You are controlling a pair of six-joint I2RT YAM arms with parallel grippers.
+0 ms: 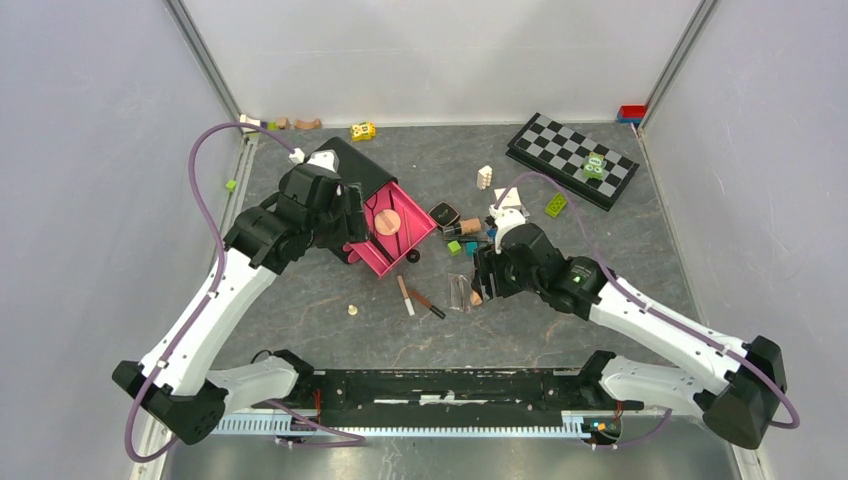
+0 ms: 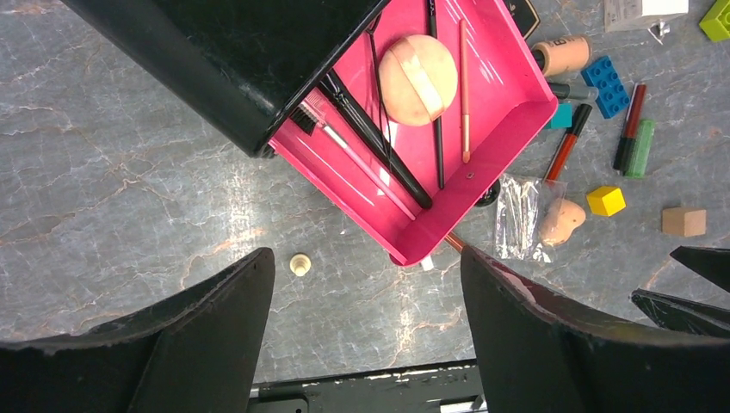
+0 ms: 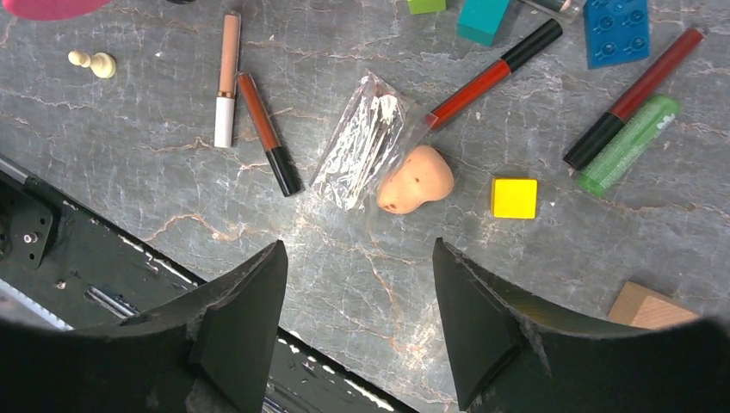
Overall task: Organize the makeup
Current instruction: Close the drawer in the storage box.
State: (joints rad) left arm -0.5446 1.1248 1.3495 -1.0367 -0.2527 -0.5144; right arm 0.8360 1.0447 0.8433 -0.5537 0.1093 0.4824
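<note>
A pink tray (image 2: 508, 95) with a black lid (image 2: 215, 52) holds a peach round puff (image 2: 419, 67), black brushes (image 2: 374, 138) and a thin pencil (image 2: 465, 95). My left gripper (image 2: 366, 254) hangs open high above the left side of the tray, by its black lid, holding nothing. My right gripper (image 3: 359, 245) is open and empty, a little short of the peach sponge (image 3: 416, 179) and a clear plastic bag (image 3: 366, 138). Loose on the table lie a red tube (image 3: 491, 76), a brown-red tube (image 3: 637, 96), a green tube (image 3: 627, 144), a peach tube (image 3: 226, 77) and a brown tube (image 3: 269, 133). A black square compact (image 1: 444, 214) sits beside the tray.
A yellow block (image 3: 514, 197), wooden block (image 3: 650, 305), blue brick (image 3: 616, 30) and teal block (image 3: 482, 17) lie among the tubes. A pale chess pawn (image 3: 93, 62) stands at the left. A chessboard (image 1: 572, 158) lies at the back right. Small toys line the back wall.
</note>
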